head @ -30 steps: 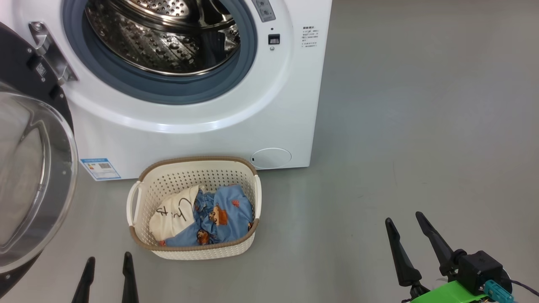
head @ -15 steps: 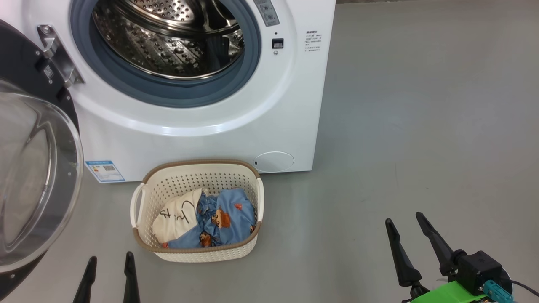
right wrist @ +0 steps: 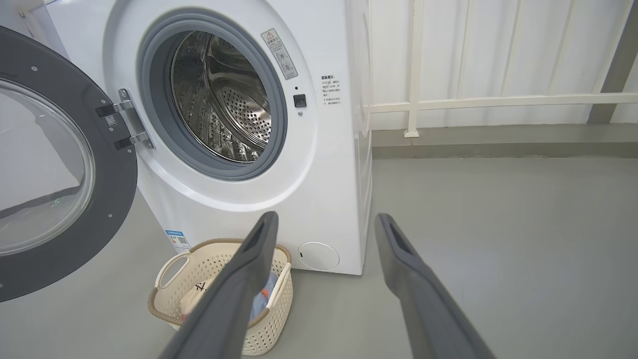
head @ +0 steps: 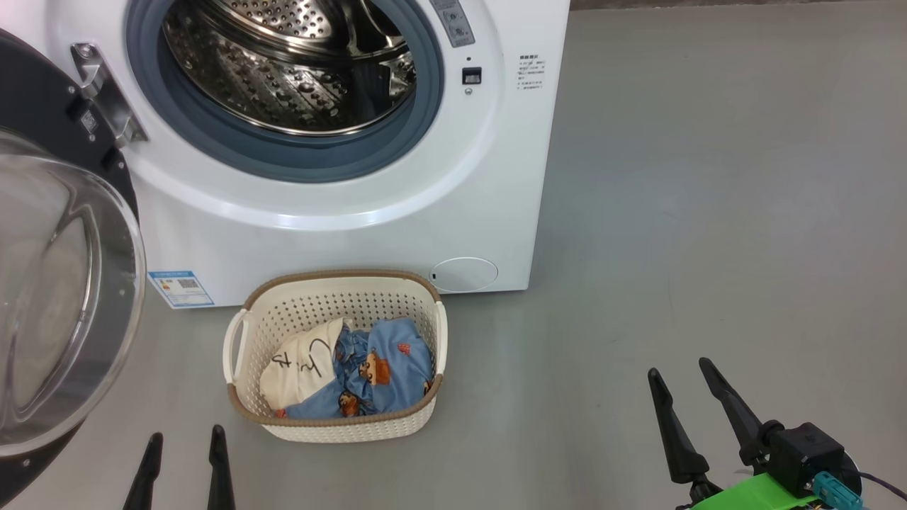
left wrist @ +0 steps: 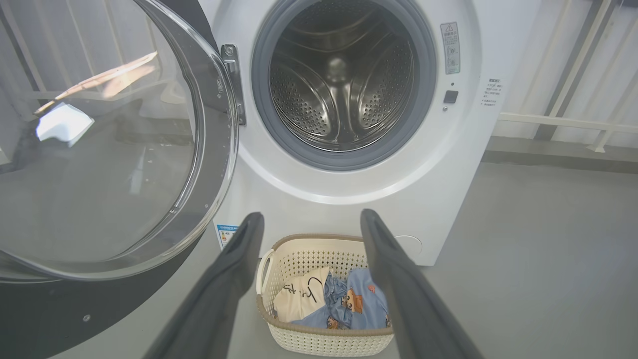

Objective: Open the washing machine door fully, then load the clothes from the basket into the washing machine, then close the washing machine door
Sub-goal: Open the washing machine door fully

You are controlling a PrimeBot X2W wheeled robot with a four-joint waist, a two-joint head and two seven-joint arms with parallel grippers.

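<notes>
The head camera has swung a little, so the washing machine (head: pixel 340 212) and the things before it sit slightly further right and lower in frame; nothing has shifted on the floor. The machine fills the upper left, its drum empty. The washing machine door (head: pixel 64 283) hangs swung wide at the left edge. The basket (head: pixel 333 275) stands lower centre, just before the machine, with the clothes (head: pixel 382 368) inside. The left gripper (head: pixel 184 433), bottom left, and the right gripper (head: pixel 678 367), bottom right, both gape empty. Loading looks next: descend over the basket, pinch a raised fold, and lift clear of the rim.
</notes>
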